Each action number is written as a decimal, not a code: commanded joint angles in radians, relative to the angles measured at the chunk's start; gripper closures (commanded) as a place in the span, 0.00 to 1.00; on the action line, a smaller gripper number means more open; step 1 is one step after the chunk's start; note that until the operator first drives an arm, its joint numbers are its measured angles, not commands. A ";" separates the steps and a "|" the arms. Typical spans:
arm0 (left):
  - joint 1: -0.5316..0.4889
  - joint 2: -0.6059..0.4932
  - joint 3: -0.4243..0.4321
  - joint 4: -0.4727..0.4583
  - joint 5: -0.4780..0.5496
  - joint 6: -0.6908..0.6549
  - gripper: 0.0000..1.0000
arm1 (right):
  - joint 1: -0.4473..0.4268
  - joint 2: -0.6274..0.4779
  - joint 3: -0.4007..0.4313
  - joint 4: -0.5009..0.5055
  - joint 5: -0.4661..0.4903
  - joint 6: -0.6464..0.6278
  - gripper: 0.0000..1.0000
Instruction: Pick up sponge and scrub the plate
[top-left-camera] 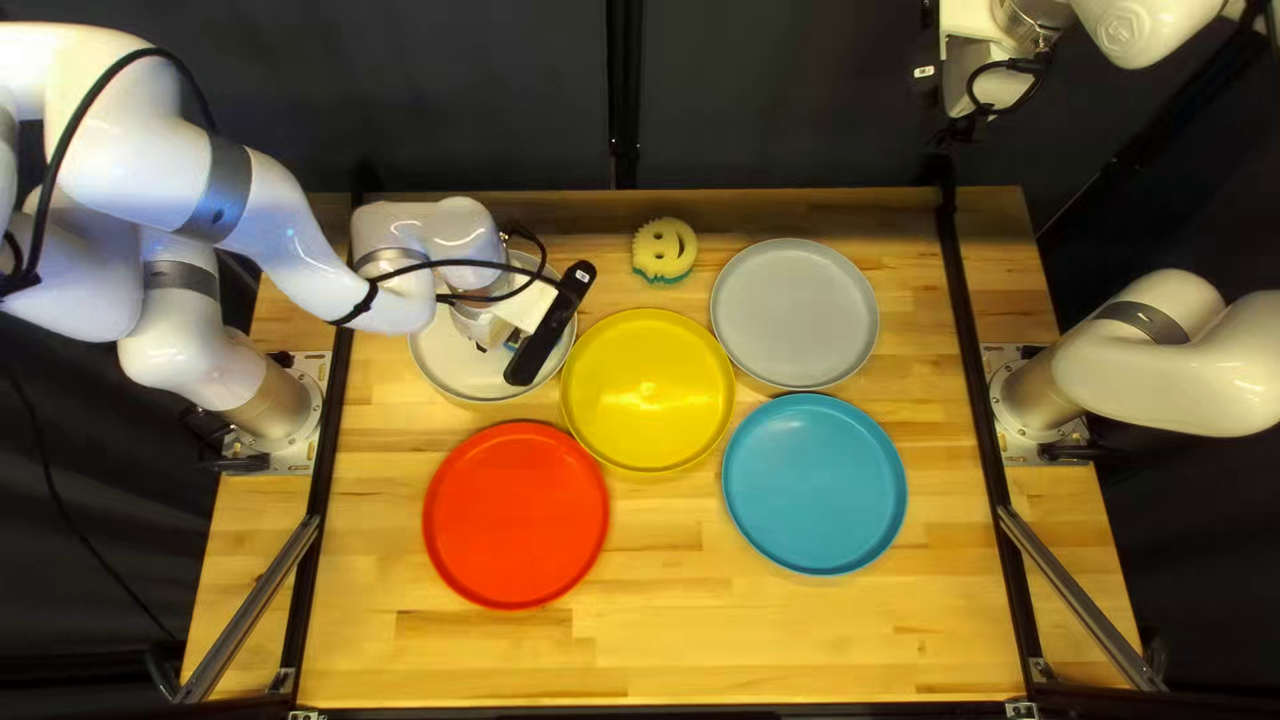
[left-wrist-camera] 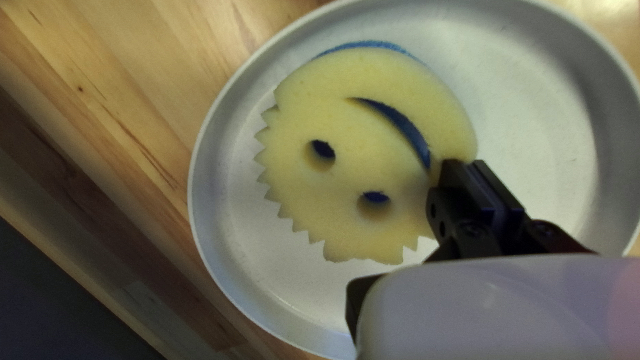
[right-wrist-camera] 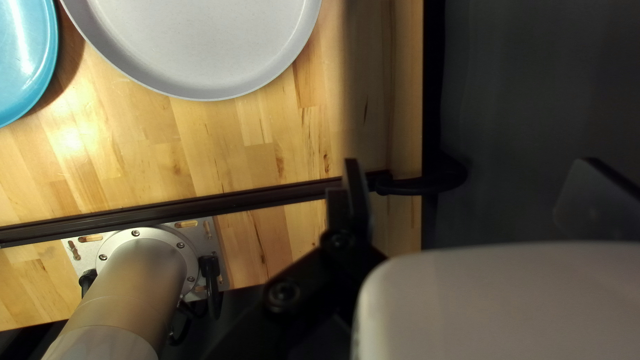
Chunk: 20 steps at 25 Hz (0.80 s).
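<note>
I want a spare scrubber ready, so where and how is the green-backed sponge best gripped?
I'd come down on the green-backed sponge, squeezing across its middle with jaws at its far and near edges. It seems to lie flat, face up; a strip of wood parts it from the yellow plate, while the gray plate sits close at one side.

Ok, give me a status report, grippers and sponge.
Left gripper shut on smiley-face sponge, over white plate. Right gripper open, holding nothing. No obstruction seen around sponge.
</note>
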 commanded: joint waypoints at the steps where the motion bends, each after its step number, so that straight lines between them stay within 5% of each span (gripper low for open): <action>1: 0.067 -0.025 0.032 -0.008 0.000 0.061 1.00 | 0.000 0.000 0.000 0.000 0.000 0.000 0.00; 11: 0.213 -0.130 0.092 -0.023 0.078 0.166 1.00 | 0.000 0.000 0.000 0.000 0.000 0.000 0.00; 20: 0.105 -0.063 0.063 -0.043 0.043 0.080 1.00 | 0.000 0.000 0.000 0.000 0.000 0.000 0.00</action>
